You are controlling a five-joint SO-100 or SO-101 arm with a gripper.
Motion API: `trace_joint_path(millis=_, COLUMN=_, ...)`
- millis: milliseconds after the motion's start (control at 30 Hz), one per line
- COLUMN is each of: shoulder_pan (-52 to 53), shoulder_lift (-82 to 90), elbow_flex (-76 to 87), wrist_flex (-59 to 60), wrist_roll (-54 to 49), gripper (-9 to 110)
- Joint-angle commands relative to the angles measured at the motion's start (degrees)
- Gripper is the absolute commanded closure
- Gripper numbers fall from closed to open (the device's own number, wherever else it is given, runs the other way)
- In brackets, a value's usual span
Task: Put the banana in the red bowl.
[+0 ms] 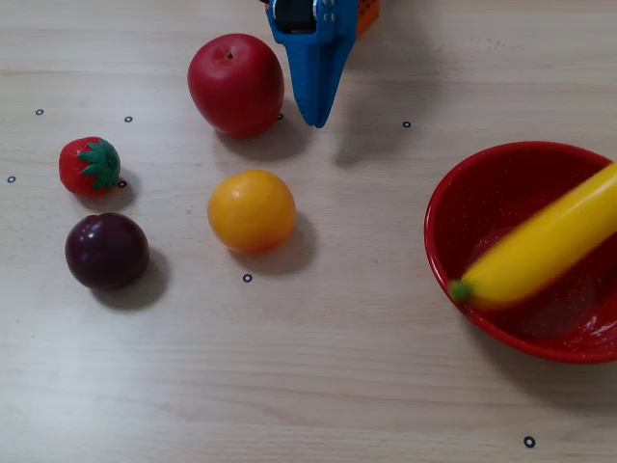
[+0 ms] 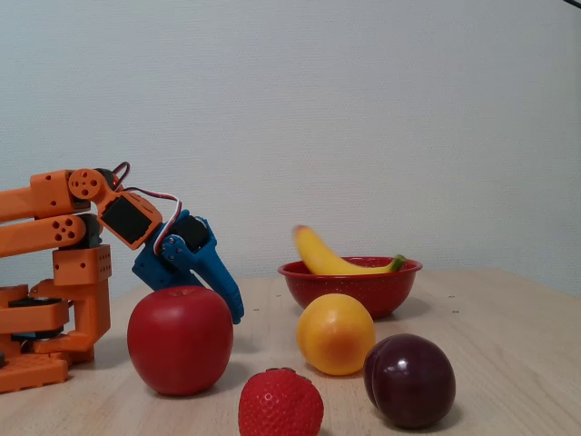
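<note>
The yellow banana [image 1: 540,246] lies across the inside of the red bowl [image 1: 482,183] at the right of a fixed view. Its green stem end rests near the bowl's left rim, and it looks slightly blurred. In the side-on fixed view the banana [image 2: 318,254] leans in the red bowl [image 2: 354,291] with one end sticking up over the rim. My blue gripper [image 1: 315,118] is far from the bowl, at the top of the table beside the red apple, pointing down at the table. Its jaws appear pressed together and hold nothing. From the side the gripper [image 2: 236,313] hangs just behind the apple.
A red apple [image 1: 236,85], an orange fruit [image 1: 252,210], a strawberry [image 1: 89,166] and a dark plum [image 1: 106,251] sit on the left half of the wooden table. The orange arm base [image 2: 64,272] stands at the left in the side-on view.
</note>
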Motion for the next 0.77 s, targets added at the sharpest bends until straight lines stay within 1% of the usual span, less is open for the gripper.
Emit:
trace_joint_path(millis=0, shoulder_pan=0.53, shoulder_lift=0.44, elbow_flex=-2.90, wrist_flex=-0.44, wrist_roll=-1.85, gripper=101)
trace_joint_path(millis=100, shoulder_pan=0.70, shoulder_lift=0.44, elbow_flex=-2.90, wrist_flex=-0.44, wrist_roll=-1.32, gripper=100)
trace_joint_path(millis=167, shoulder_pan=0.70, shoulder_lift=0.44, elbow_flex=-2.90, wrist_flex=-0.44, wrist_roll=-1.32, gripper=101)
trace_joint_path(millis=733, shoulder_pan=0.79, shoulder_lift=0.44, elbow_flex=-2.90, wrist_flex=-0.44, wrist_roll=-1.32, gripper=101)
